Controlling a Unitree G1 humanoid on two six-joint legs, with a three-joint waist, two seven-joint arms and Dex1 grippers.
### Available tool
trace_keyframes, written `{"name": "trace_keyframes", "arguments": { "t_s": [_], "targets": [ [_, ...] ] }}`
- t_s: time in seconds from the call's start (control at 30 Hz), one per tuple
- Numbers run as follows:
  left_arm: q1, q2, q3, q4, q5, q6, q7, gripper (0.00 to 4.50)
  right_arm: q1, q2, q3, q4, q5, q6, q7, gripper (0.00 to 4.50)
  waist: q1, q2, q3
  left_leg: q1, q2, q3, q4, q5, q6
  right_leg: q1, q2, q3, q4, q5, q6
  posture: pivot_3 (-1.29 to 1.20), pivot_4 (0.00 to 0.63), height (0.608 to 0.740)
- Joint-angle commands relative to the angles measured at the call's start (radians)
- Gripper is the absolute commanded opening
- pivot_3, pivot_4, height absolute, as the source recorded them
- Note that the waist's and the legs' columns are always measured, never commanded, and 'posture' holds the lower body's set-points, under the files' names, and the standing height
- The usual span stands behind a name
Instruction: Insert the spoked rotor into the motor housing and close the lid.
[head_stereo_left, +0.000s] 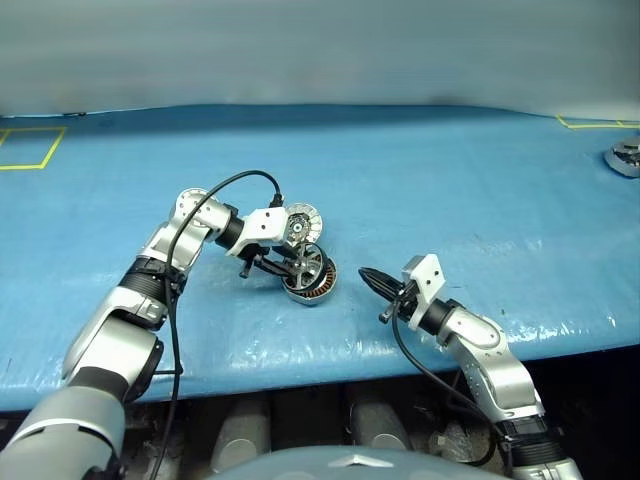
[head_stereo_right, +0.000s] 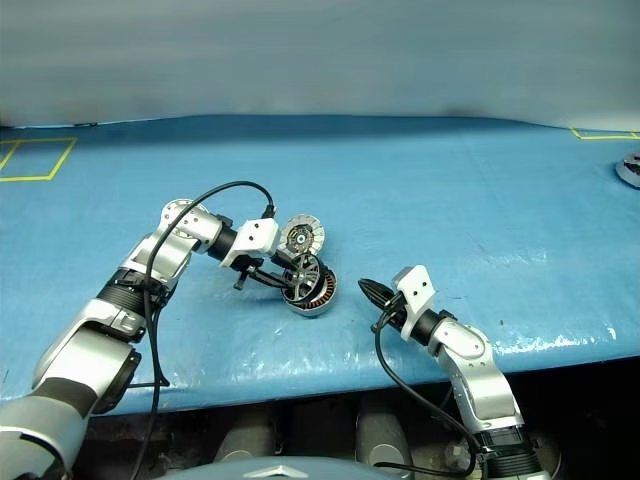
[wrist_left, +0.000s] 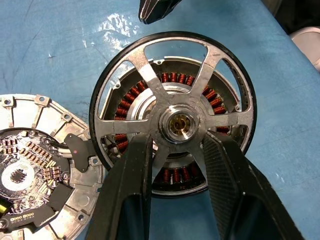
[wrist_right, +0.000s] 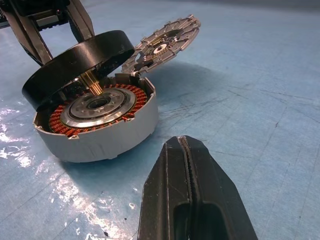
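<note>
On a blue-covered table (head_stereo_left: 420, 180), the robot is midway through the insertion step. Its left end effector (wrist_left: 175, 150) grips the spoked rotor (wrist_left: 172, 115), one black finger on each side of the hub, partly spread to span it. The rotor is tilted, one edge resting on the rim of the motor housing (wrist_right: 97, 125) and the other raised, so the copper-brown windings are exposed underneath. The lid (wrist_right: 162, 45), speckled circuit face showing, stands tilted just behind the housing, seemingly propped against its far rim. The right end effector (wrist_right: 187, 165) rests near the housing, fingers pressed together and holding nothing. The next move likely calls for levelling the rotor over the housing, centring the hub on the silver core and lowering it squarely; the lid comes after.
</note>
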Motion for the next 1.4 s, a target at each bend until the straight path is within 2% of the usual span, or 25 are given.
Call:
{"name": "trace_keyframes", "arguments": {
  "t_s": [0.03,0.23,0.37,0.7,0.9,1.13,1.27,1.4],
  "targets": [
    [-0.020,-0.006,0.022,-0.002,-0.005,-0.012,0.006,1.50,-0.009,0.000,-0.010,-0.027,0.001,-0.011,-0.007,0.00,0.000,0.000,0.000,0.000,0.000,0.000,0.000,0.000,0.000,0.000,0.000,0.000,0.000,0.000,0.000,0.00,0.150,0.740],
    [-0.029,-0.009,0.022,0.005,-0.009,0.021,-0.007,1.50,-0.013,0.000,-0.010,-0.023,-0.001,-0.011,-0.013,0.00,0.000,0.000,0.000,0.000,0.000,0.000,0.000,0.000,0.000,0.000,0.000,0.000,0.000,0.000,0.000,0.00,0.150,0.740],
    [-0.026,-0.009,0.029,0.008,-0.003,-0.012,0.009,2.44,-0.016,0.003,-0.011,-0.024,0.000,-0.008,-0.025,0.00,-0.001,0.000,0.000,0.000,0.000,0.000,0.000,0.000,0.000,0.000,0.000,0.000,0.000,0.000,0.000,0.00,0.150,0.740],
    [-0.023,-0.009,0.050,0.004,-0.024,-0.033,0.013,2.44,-0.020,0.002,-0.007,-0.022,-0.006,-0.007,-0.032,0.00,-0.001,0.000,0.000,0.000,0.000,0.000,0.000,0.000,0.000,0.000,0.000,0.000,0.000,0.000,0.000,0.00,0.150,0.740],
    [0.001,0.000,0.107,-0.066,-0.081,-0.005,0.036,2.44,-0.027,0.003,-0.019,-0.030,-0.002,-0.005,-0.041,0.00,-0.001,0.000,0.000,0.000,0.000,0.000,0.000,0.000,0.000,0.000,0.000,0.000,0.000,0.000,0.000,0.00,0.150,0.740],
    [0.163,0.027,0.201,-0.283,-0.153,0.061,0.142,2.44,-0.055,0.007,-0.035,-0.095,0.024,0.001,-0.067,0.00,-0.004,0.000,0.000,0.000,0.000,0.000,0.000,0.000,0.000,0.000,0.000,0.000,0.000,0.000,0.000,0.00,0.150,0.740],
    [0.293,0.019,0.259,-0.403,-0.180,0.116,0.258,2.44,-0.079,0.008,0.028,-0.151,0.028,0.034,-0.024,0.00,-0.003,0.000,0.000,0.000,0.000,-0.001,0.000,0.000,0.000,0.000,0.000,0.000,0.001,0.000,0.000,0.00,0.150,0.740],
    [0.410,-0.012,0.305,-0.472,-0.208,0.151,0.369,2.44,-0.121,0.021,0.097,-0.123,-0.014,0.050,-0.015,0.00,-0.001,0.000,0.000,0.003,0.000,0.000,0.000,0.000,0.000,0.002,0.000,0.000,0.001,0.000,0.000,0.00,0.150,0.740]
  ]
}}
